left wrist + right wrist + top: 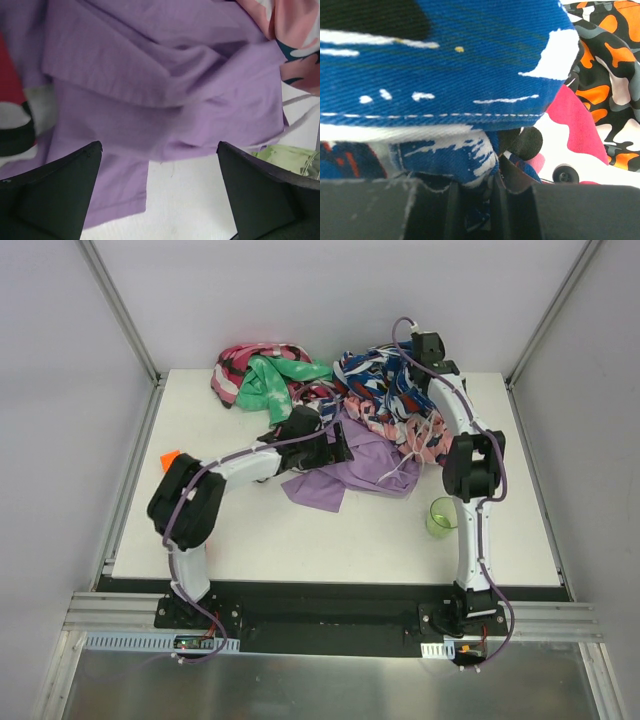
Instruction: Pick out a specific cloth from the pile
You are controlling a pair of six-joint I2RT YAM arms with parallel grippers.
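Lilac cloth [350,478] is spread on the white surface [300,540] at the near edge of the pile [385,390], with its far side tucked under a pink-patterned garment [418,435]; the left claw [157,150] is held wide open just above its folds, with nothing gripped; the right claw [492,187] is clamped on the blue-white patterned cloth [445,60] at the far side of the pile.

If the lilac fabric is pulled while pinned, the pink-patterned garment could be dragged along; only the top fold might be pinched, so the cloth could slip free; the surface could be struck if the open fingers are lowered too far; the green cup [441,517], near the cloth's right edge, could be toppled by trailing fabric.

No brand, label or writing can be read in any view.
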